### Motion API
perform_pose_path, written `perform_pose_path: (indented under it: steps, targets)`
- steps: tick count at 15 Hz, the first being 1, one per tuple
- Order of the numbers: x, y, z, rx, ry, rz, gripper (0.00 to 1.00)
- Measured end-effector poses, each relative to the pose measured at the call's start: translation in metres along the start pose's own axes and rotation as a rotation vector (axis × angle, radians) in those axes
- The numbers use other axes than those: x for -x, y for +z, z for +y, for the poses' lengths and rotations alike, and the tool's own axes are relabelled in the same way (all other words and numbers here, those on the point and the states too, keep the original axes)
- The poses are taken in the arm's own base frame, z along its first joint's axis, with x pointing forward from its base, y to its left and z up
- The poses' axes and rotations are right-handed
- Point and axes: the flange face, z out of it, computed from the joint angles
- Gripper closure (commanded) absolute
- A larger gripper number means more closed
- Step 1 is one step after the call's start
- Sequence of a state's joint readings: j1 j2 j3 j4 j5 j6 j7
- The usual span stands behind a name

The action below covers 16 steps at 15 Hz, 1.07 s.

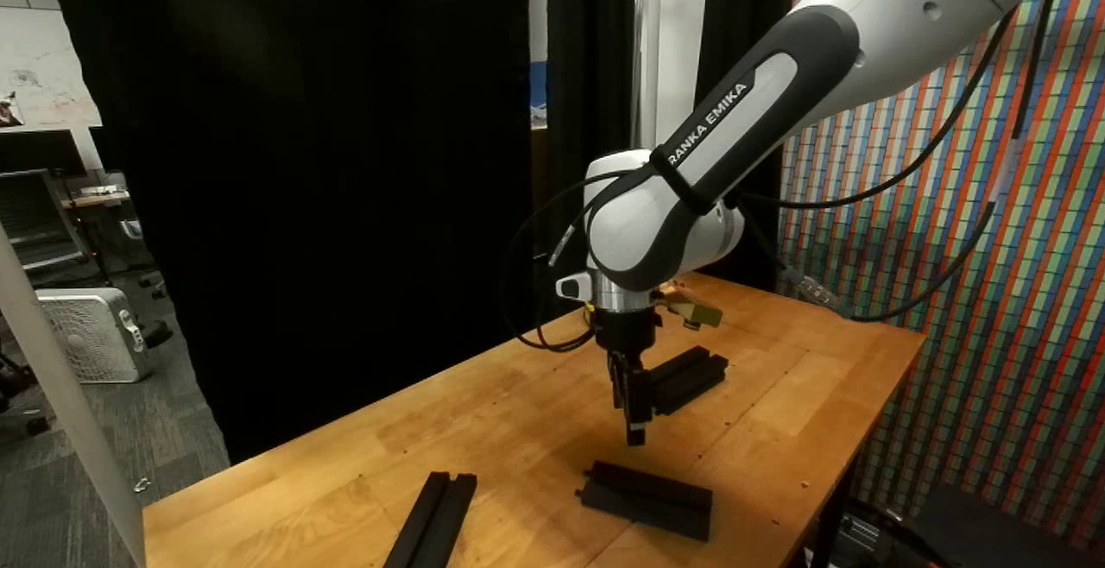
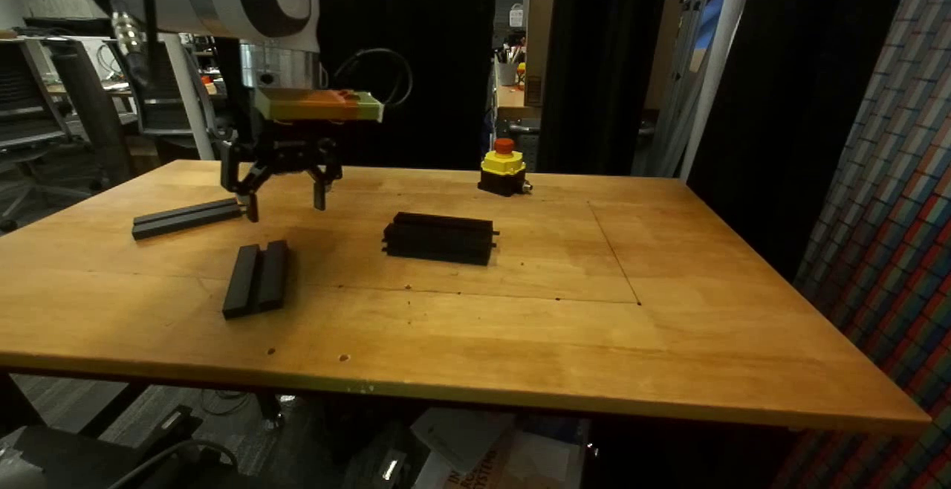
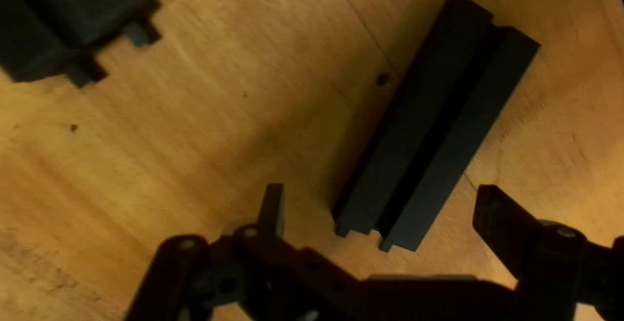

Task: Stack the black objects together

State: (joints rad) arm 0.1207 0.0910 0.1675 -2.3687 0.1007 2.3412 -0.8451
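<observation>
A matte black grooved bar (image 2: pixel 256 279) lies flat near the table's front edge in an exterior view; it also shows in the wrist view (image 3: pixel 434 130). A second black bar (image 2: pixel 187 218) lies farther back at the left. A thicker black block (image 2: pixel 438 238), which looks like bars stacked on each other, lies mid-table; its pronged end shows at the top left of the wrist view (image 3: pixel 73 23). All three show in an exterior view, the thick block (image 1: pixel 691 378) partly behind the gripper. My gripper (image 2: pixel 286 209) is open and empty above the table. In the wrist view its fingertips (image 3: pixel 380 201) are on either side of the nearest bar's end.
A yellow-and-red round button on a black base (image 2: pixel 504 168) stands at the back of the wooden table (image 2: pixel 706 340). Black curtains (image 1: pixel 328 162) hang along the table's far side. A cable loops beside the wrist.
</observation>
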Motion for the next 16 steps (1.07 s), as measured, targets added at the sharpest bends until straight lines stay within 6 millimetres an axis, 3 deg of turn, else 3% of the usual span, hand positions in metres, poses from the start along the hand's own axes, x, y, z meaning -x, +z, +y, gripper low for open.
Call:
perform_pose_path:
  steps: [6, 11, 16]
  targets:
    - [-0.022, 0.032, -0.053, -0.05, 0.314, 0.046, 0.0]
    - [-0.019, 0.054, -0.076, 0.006, 0.502, 0.142, 0.0]
    - [-0.014, 0.068, -0.095, 0.112, 0.532, 0.121, 0.0]
